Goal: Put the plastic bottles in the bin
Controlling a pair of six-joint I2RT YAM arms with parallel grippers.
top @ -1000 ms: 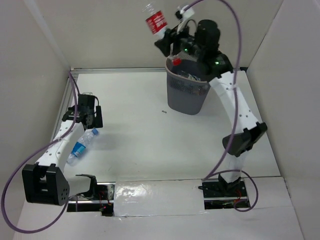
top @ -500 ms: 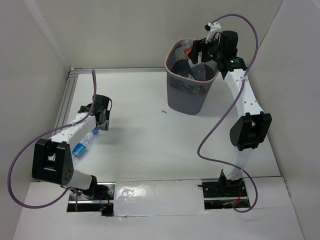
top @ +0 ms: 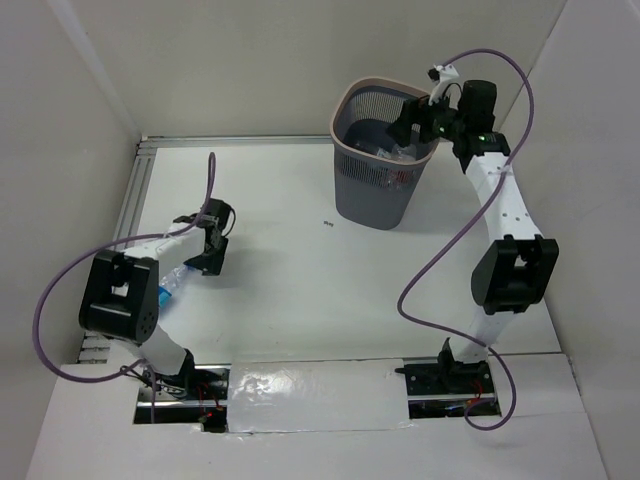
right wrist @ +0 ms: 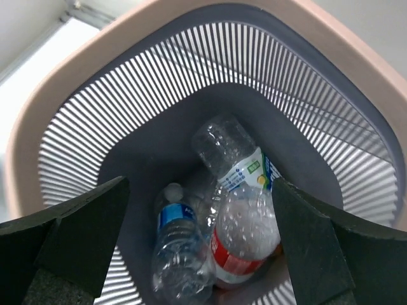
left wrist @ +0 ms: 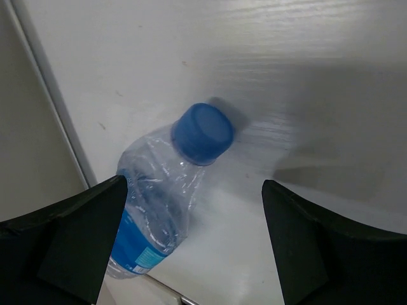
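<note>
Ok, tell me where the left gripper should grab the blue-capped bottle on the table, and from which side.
Grip the bottle across its clear body just below the blue cap, coming down from above. It lies on its side on the table, so both flanks are free for the open left gripper. It sits nearer one finger, so centre first.

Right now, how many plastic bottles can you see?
4. Three in the bin: the green-blue-labelled bottle, the blue-labelled bottle, the red-labelled bottle. One blue-capped bottle on the table. Others may be hidden.
</note>
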